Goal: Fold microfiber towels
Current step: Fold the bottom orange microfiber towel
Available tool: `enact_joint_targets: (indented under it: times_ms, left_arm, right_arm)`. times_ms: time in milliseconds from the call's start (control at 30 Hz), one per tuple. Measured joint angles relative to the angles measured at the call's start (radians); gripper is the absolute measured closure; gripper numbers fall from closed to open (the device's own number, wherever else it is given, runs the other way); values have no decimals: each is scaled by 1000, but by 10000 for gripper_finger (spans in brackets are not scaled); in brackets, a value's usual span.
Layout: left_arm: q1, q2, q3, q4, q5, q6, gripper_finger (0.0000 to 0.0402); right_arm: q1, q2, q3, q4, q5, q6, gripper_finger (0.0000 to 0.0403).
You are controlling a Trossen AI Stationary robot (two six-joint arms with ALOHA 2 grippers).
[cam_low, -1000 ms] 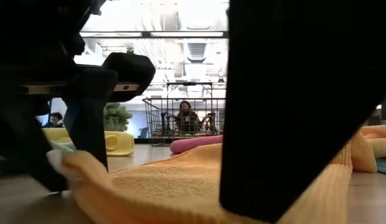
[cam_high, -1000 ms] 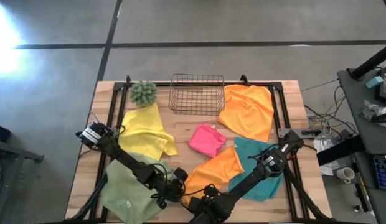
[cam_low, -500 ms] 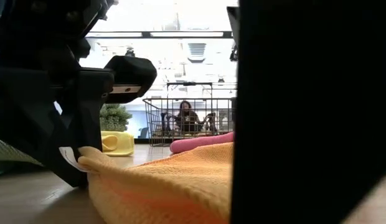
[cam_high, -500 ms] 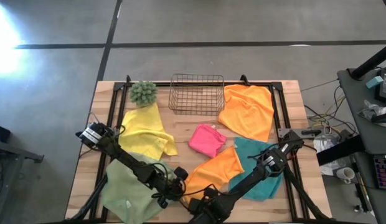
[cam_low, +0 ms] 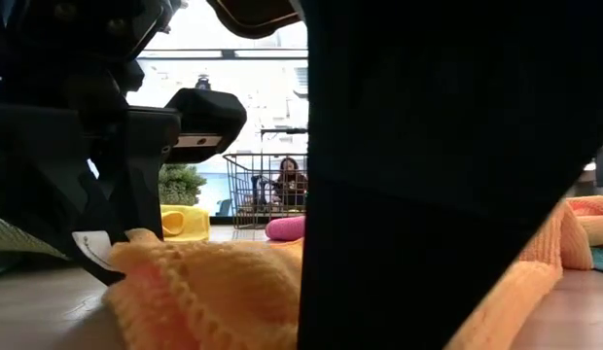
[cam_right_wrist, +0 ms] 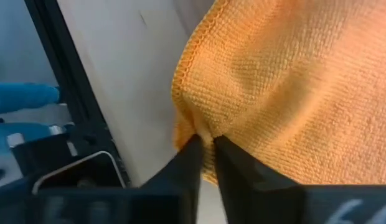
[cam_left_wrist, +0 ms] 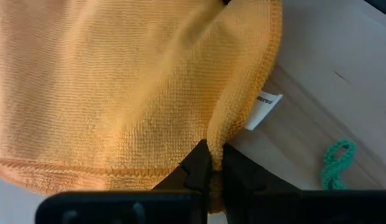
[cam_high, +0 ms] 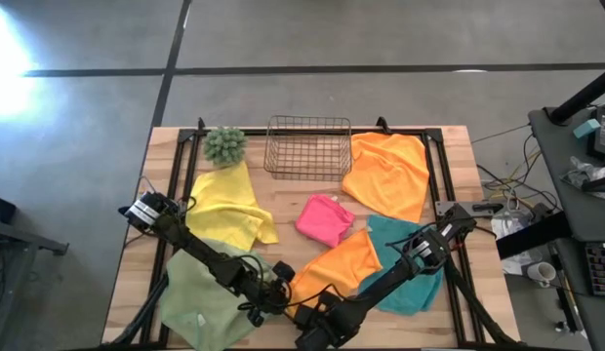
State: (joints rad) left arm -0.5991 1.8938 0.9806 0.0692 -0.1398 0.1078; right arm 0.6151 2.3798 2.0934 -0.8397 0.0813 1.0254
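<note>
An orange towel lies rumpled on the table near the front middle, between a pale sage green towel and a teal towel. My left gripper is shut on its left near edge, beside a white label. My right gripper is shut on its near edge, close to the table's front. In the low view the left gripper stands at the towel's bunched end, and the right arm fills the foreground. My left gripper pinches the orange towel's hemmed edge between its two fingers, just beside the white label. It comes slanting down from the table's left. The cloth bunches up at the fingers and the rest lies slack on the table. My right gripper pinches a raised fold of the orange towel's hemmed near edge between its two fingertips. It points steeply down, from the table's right. The cloth puckers at the pinch; the rest lies on the table.
At the back stand a copper wire basket and a spiky green plant. A yellow towel, a pink one and a second orange one lie spread around. The table's dark frame rail runs close by the right gripper.
My right gripper has sunk a little onto the orange towel's near edge. In the low view the towel's near end has bunched up higher at the left gripper, and the right arm now covers more of the towel.
</note>
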Motion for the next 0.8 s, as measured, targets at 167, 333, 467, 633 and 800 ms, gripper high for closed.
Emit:
enact_joint_targets:
  times_ms: [167,333,467,633,800]
  left_arm:
    - [0,-9,0,-7,1,-21,391]
    - [-1,-45,19,-92,22,-51,391]
    - [-9,-87,67,-217,59,-50,391]
    - [-11,-145,87,-250,60,-50,391]
    - [-9,-211,129,-317,17,-41,391]
  right_arm:
    - [0,-1,-2,-2,-2,12,393]
    - [13,-25,-6,-11,3,59,394]
    - [31,-55,14,-40,25,125,394]
    - [59,-84,90,-103,116,208,394]
    - [78,-102,200,-279,193,271,394]
